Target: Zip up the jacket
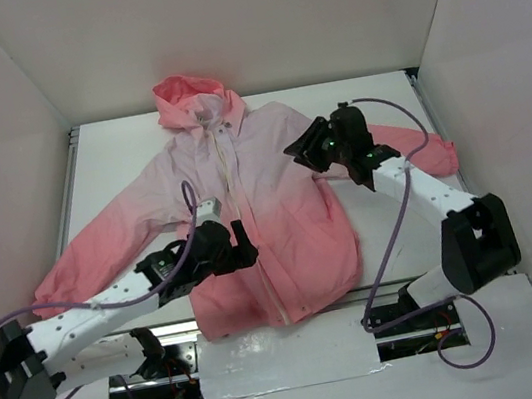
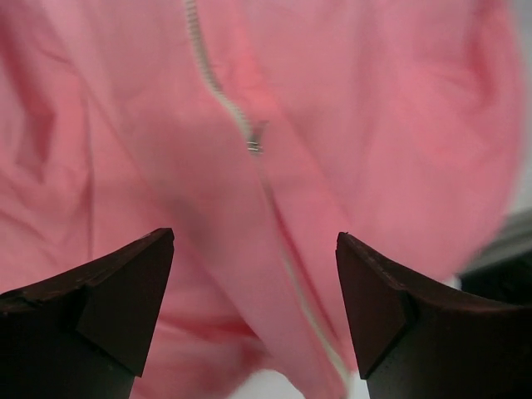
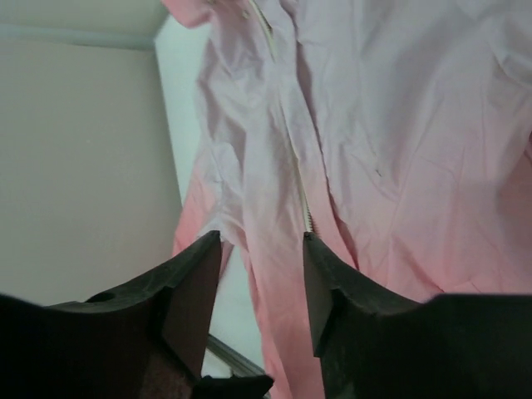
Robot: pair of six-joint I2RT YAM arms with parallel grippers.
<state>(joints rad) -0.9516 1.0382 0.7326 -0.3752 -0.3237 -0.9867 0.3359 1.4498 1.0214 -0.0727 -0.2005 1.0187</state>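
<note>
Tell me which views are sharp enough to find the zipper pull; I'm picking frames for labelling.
Left wrist: jacket blurred, zipper pull yet discernible. Right wrist: sharpest, creases crisp, fingers dark. Top external: evenly lit, sharp, zipper tiny.

- From above, my left hand point(image 1: 243, 247) covers the lower stretch of the zipper point(image 1: 230, 170) on the jacket point(image 1: 278, 208).
- The right arm point(image 1: 416, 186) hides much of one sleeve point(image 1: 439, 157).
- My left wrist view is blurred, and I can't read any detail on the slider point(image 2: 255, 143).
- Both wrist views cut the jacket off at their edges.
</note>
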